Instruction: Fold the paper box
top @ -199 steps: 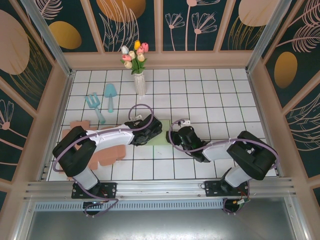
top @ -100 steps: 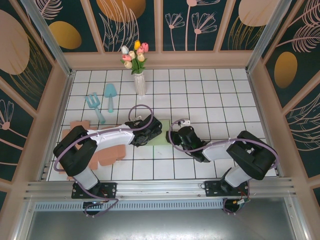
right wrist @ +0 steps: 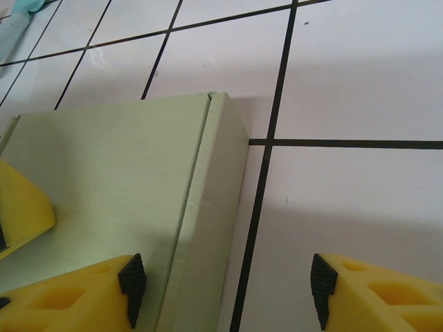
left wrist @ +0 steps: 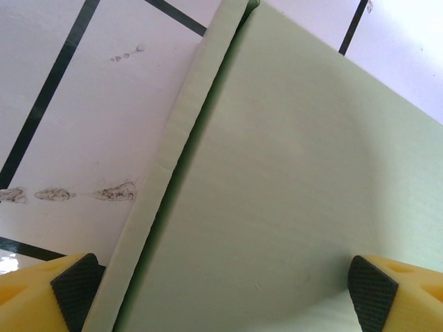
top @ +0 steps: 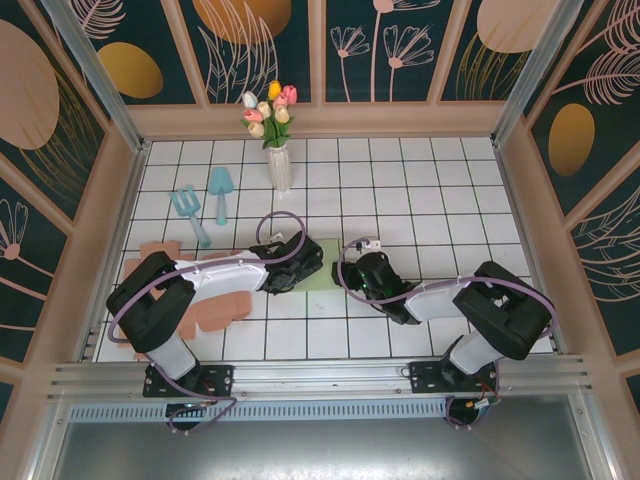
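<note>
A pale green paper box (top: 322, 262) lies closed and flat on the tiled table between my two grippers. The left gripper (top: 288, 270) hangs low over the box's left end and is open. In the left wrist view the box lid (left wrist: 297, 180) spans the gap of that gripper (left wrist: 221, 294); one fingertip (left wrist: 75, 290) sits outside the side wall (left wrist: 181, 152), the other over the lid. The right gripper (top: 352, 272) is open too. Seen from the right wrist, that gripper (right wrist: 227, 287) straddles the box's right wall (right wrist: 216, 207), with one pad (right wrist: 131, 285) on the lid and the other above bare tile.
A white vase of tulips (top: 274, 140) stands at the back. A teal shovel (top: 219, 190) and fork (top: 188, 212) lie at the left. Flat pink-brown cardboard pieces (top: 218, 306) lie under the left arm. Wooden walls (top: 112, 230) close in the table.
The left gripper has come down a little. Its jaws have narrowed slightly. The right arm has not moved.
</note>
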Available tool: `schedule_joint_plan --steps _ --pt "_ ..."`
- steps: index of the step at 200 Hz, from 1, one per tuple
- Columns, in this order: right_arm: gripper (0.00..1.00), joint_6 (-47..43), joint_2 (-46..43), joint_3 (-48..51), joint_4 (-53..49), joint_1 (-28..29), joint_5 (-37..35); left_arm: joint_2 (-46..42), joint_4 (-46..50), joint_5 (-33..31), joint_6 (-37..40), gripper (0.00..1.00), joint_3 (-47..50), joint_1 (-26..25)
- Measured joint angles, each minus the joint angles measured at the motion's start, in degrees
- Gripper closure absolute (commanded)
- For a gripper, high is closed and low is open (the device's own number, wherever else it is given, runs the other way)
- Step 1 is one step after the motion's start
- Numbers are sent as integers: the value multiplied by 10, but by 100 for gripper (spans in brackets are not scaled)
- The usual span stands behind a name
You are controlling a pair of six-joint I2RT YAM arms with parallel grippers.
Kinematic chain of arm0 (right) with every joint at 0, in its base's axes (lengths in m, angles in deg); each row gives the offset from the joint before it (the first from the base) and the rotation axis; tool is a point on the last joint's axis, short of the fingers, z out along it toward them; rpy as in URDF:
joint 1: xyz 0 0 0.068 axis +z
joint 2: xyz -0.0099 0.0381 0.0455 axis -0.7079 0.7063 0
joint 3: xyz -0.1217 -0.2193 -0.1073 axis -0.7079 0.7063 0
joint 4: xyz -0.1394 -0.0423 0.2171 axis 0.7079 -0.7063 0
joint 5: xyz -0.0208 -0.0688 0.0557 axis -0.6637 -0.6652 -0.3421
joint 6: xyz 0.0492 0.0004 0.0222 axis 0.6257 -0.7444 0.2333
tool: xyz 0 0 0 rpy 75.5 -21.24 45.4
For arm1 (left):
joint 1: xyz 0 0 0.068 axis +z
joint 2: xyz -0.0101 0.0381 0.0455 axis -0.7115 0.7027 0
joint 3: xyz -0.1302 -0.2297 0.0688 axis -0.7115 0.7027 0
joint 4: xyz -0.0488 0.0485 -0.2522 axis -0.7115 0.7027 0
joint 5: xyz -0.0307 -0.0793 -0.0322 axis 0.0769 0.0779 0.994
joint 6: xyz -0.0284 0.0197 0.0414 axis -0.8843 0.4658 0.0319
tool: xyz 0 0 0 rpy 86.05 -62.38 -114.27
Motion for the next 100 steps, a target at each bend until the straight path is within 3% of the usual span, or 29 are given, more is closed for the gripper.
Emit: schedule_joint_plan --steps 100 --pt "35 0 -63 17 -62 14 4 -3 -12 0 0 8 7 2"
